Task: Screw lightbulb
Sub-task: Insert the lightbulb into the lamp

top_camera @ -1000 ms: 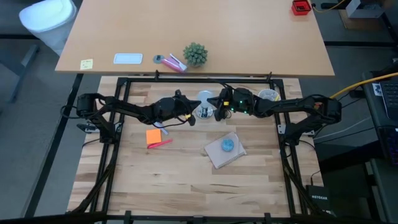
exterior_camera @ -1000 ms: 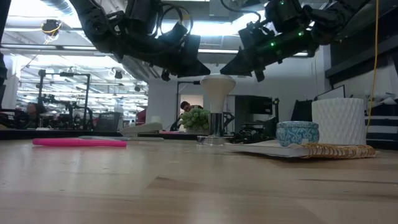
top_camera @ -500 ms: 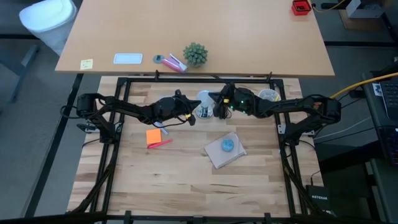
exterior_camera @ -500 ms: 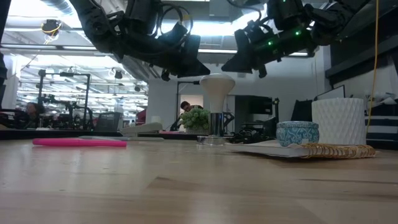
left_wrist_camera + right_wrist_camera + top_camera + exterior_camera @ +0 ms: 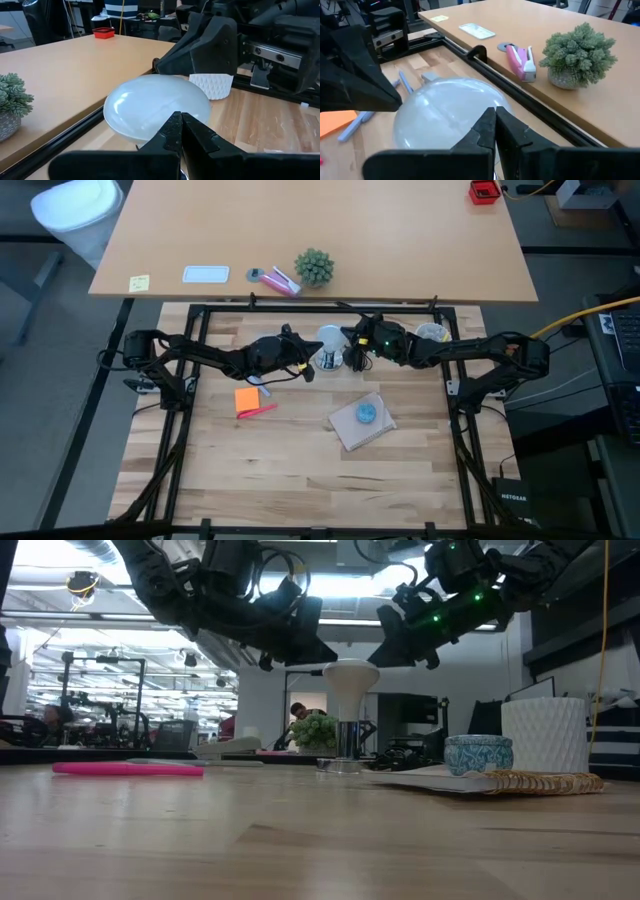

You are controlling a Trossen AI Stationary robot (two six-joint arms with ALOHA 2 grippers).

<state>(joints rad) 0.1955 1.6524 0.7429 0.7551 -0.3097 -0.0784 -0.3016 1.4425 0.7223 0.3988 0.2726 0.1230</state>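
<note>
Nearest us in the low view lie the bare boards of the table (image 5: pixel 300 840), then the pink pen (image 5: pixel 128 768) to one side and the woven mat with its small blue dish (image 5: pixel 478 753) to the other. Behind them the lightbulb (image 5: pixel 349 685) stands upright in its shiny socket (image 5: pixel 345 745), globe uppermost, near the far edge of the table.

We have both arms meeting over it. The left gripper (image 5: pixel 304 364) hangs just beside the globe, fingers pressed together on nothing, and has not stirred in the last second. The right gripper (image 5: pixel 352 352), jaws likewise closed and empty, has shifted: a second ago it sat slightly farther in, and now it has turned and swung out a little from the globe, at the same height (the low view shows its tip just above and beside the bulb, whether touching we cannot tell).

We judge the bulb already seated, so this small move looks like a check or a withdrawal rather than a fresh turn; any further twist would first need opened jaws.

Beyond stand the white textured cup (image 5: pixel 544 735) and the little potted plant (image 5: pixel 314 267).
</note>
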